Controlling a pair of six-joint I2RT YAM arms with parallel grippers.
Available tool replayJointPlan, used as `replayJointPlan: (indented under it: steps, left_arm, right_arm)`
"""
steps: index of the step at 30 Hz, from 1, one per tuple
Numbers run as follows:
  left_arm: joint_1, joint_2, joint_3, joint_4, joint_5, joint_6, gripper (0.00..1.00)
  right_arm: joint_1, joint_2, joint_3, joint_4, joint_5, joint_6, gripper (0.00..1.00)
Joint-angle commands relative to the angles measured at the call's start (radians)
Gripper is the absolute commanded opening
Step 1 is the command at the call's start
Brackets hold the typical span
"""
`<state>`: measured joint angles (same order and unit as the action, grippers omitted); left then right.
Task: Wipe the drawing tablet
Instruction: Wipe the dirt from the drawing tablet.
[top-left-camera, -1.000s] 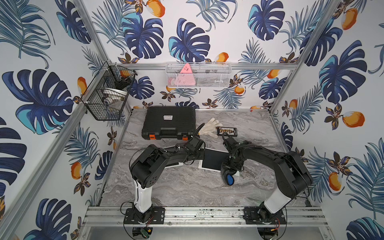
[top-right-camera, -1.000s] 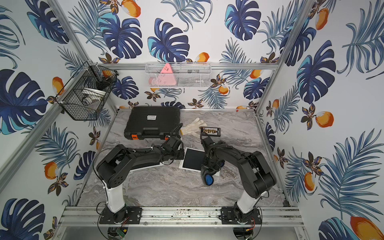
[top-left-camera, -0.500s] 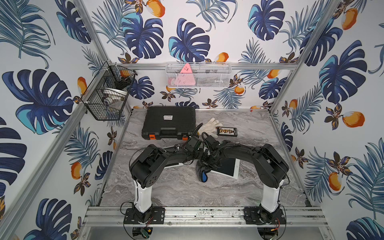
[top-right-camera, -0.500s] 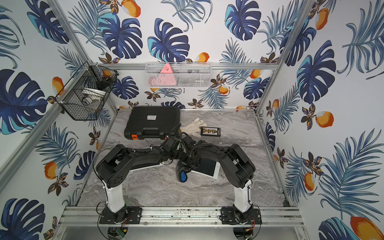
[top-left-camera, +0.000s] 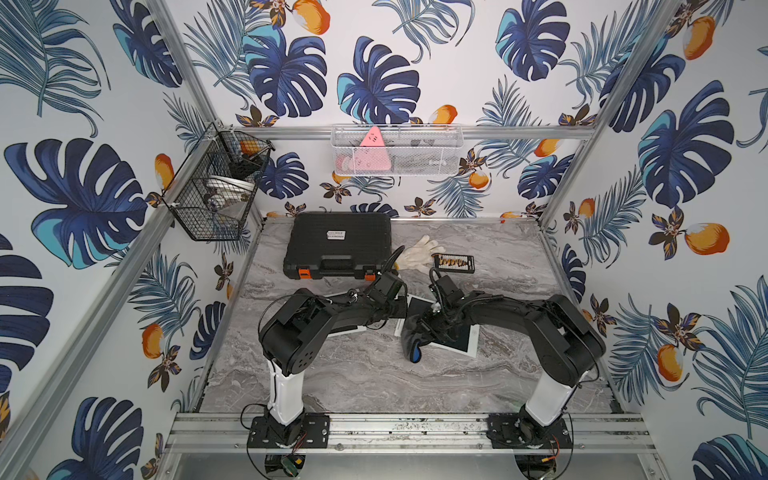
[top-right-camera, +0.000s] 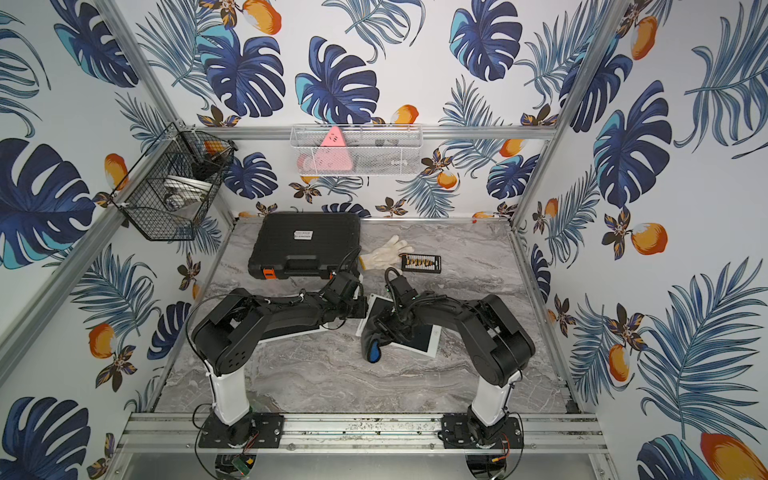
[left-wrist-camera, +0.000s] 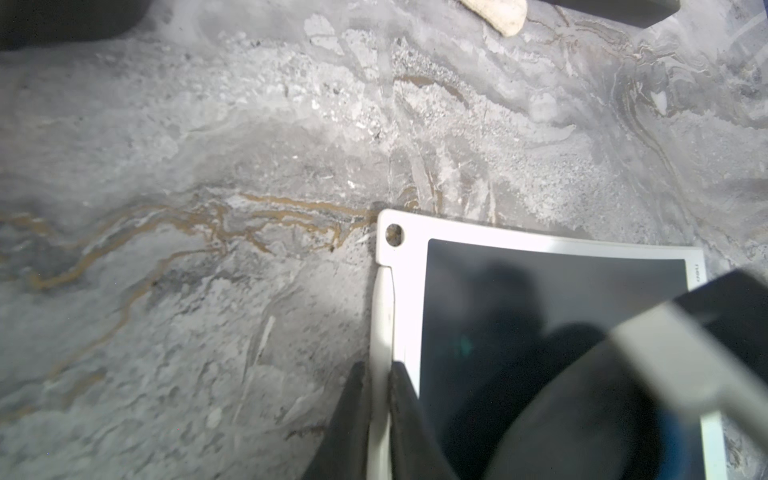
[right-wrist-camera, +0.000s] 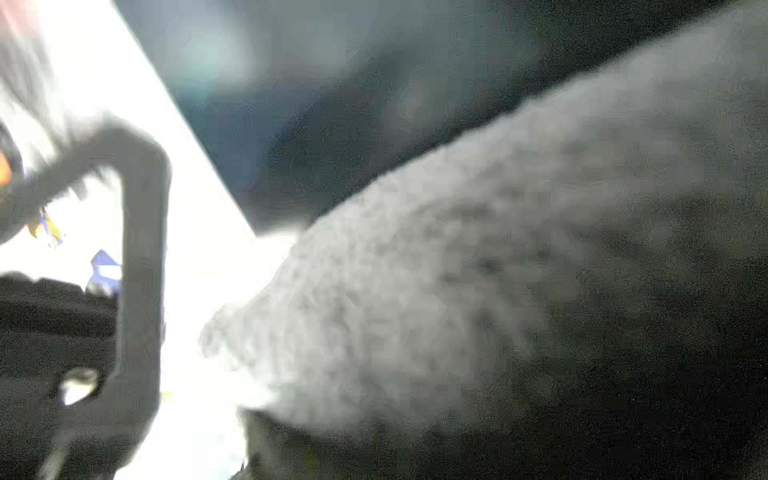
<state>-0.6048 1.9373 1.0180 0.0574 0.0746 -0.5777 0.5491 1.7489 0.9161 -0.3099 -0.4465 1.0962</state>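
Marbled grey tabletop (top-left-camera: 374, 374) fills the floor of a booth with leaf-print walls. The dark cloth (top-left-camera: 411, 347) is bunched under the right gripper (top-left-camera: 430, 330), whose jaws are pinched together on it. It hangs over the left near corner of the drawing tablet (top-left-camera: 461, 338). A second ago the cloth sat toward the tablet's right end, so it has swept across the dark screen and one full pass looks done. At the tablet's left edge, the left gripper (left-wrist-camera: 377, 415) is clamped on the white stylus, steadying it. Beyond the tablet lie a white glove (top-left-camera: 417, 253) and a black case (top-left-camera: 338, 243).
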Motion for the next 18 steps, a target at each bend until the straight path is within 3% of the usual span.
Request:
replayJointPlan:
  steps: [1,5,8,10,18]
  left_arm:
    - [-0.006,0.034,-0.041,-0.678,0.023,-0.004,0.16]
    - [-0.004,-0.047,-0.029,-0.666,0.035,0.0,0.21]
    - [-0.005,-0.129,-0.001,-0.672,0.046,0.009,0.37]
    - [-0.003,-0.183,0.01,-0.681,0.048,0.015,0.43]
    - [-0.003,-0.271,-0.089,-0.617,0.17,-0.044,0.38]
  right_arm:
    - [-0.074,-0.041,-0.04,-0.19,0.123,-0.123,0.0]
    - [-0.081,-0.051,0.014,-0.218,0.082,-0.213,0.0]
    - [-0.079,-0.059,0.05,-0.255,0.11,-0.237,0.0]
    - [-0.079,-0.054,0.085,-0.285,0.134,-0.256,0.0]
    - [-0.029,0.053,0.326,-0.404,0.21,-0.367,0.0]
